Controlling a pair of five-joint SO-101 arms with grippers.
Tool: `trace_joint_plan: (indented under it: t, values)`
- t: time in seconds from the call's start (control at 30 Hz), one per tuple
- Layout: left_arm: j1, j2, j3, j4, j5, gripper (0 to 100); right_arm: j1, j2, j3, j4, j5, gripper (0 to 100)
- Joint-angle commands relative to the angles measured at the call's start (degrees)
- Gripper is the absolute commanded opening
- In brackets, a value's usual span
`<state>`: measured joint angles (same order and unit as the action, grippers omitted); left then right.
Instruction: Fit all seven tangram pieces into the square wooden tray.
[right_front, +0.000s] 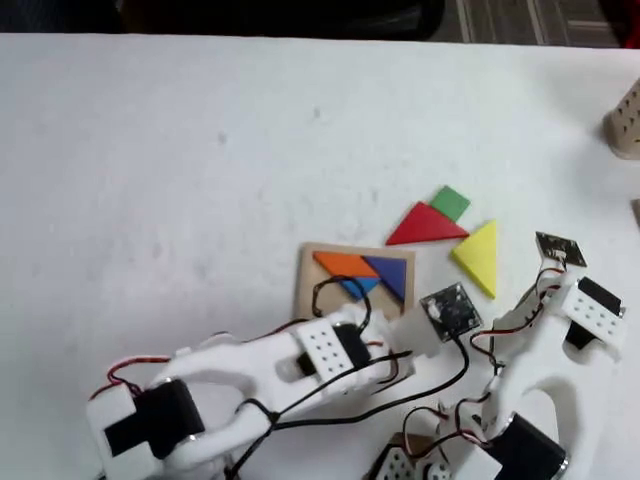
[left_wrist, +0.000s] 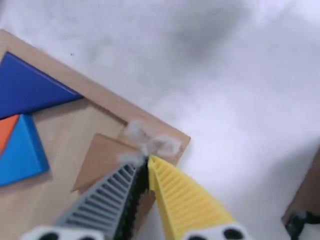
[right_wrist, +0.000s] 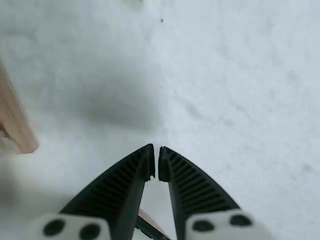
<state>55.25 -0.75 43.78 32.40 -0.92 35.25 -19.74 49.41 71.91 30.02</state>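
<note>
Hovering over a near corner of the tray, the left end effector has its grey and yellow fingers pressed together, and I see nothing between them; the tips are just at the rim, beside a tan triangle that lies inside. The orange piece, the dark blue triangle and the light blue piece are also in the tray. Three pieces wait on the counter, beyond the tray toward the far right corner: the red triangle, the green square touching it, and the yellow triangle. The right end effector is closed too, holding nothing, above bare counter. I think the yellow triangle should come next. It lies just to the far-left of the right arm, which is nearer, and its long edge runs from far to near.
</note>
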Motion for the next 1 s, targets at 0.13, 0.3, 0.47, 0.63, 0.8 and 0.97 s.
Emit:
trace_joint_plan:
  t: [0.13,0.3,0.47,0.63,0.8,0.97]
  values:
    - [-1.89,0.31,-3.16,-3.34,0.62,2,0.40,-1.98,-0.35,-0.31,0.88,1.7]
    - [-4.53,0.75,-3.34,-5.80,0.70,2,0.40,-1.98,-0.35,-0.31,0.88,1.7]
    - [-5.67,4.88,-7.47,-4.40,0.79,2,0.40,-1.98,-0.35,-0.22,0.97,1.7]
    - [-5.67,7.16,-10.55,-2.11,0.79,2,0.40,-1.98,-0.35,-0.22,0.97,1.7]
    - [-5.76,6.73,-10.55,-2.02,0.79,2,0.40,-1.98,-0.26,-0.31,0.97,1.7]
    - [-6.37,-1.10,-6.59,-1.32,0.79,2,0.40,-1.98,0.26,-0.40,2.55,1.7]
